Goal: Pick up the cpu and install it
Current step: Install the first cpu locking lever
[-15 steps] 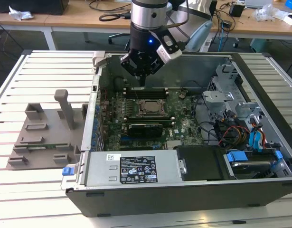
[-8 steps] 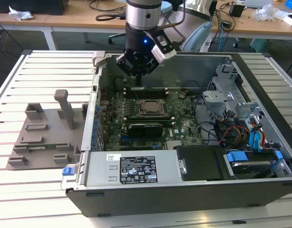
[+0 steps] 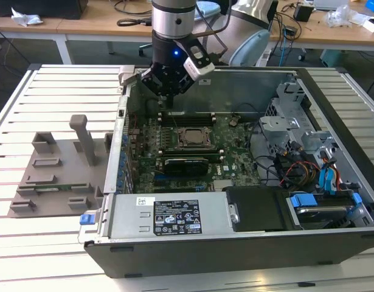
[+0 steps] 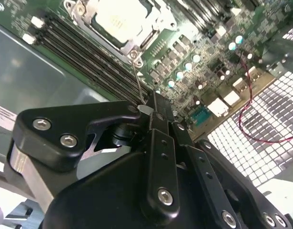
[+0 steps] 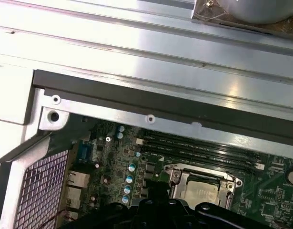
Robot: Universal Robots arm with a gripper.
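The cpu (image 3: 190,137) lies flat inside the metal-framed socket on the motherboard of the open computer case (image 3: 193,252). Its pale silvery top shows in both wrist views (image 4: 118,19) (image 5: 200,193). My gripper (image 3: 164,102) hangs inside the case over the memory slots, just behind the socket toward the case's rear wall. In the second wrist view its black fingers (image 4: 158,129) stand together, and the thin socket lever (image 4: 138,81) rises from the socket's corner and ends between their tips. The gripper (image 4: 148,110) looks shut on that lever end.
A grey plastic tray (image 3: 59,176) with raised blocks lies on the slatted table at the exterior view's left. The case's right part holds a drive cage (image 3: 284,121), cables and blue clips. Its front holds a labelled power supply (image 3: 168,216). Desks stand behind.
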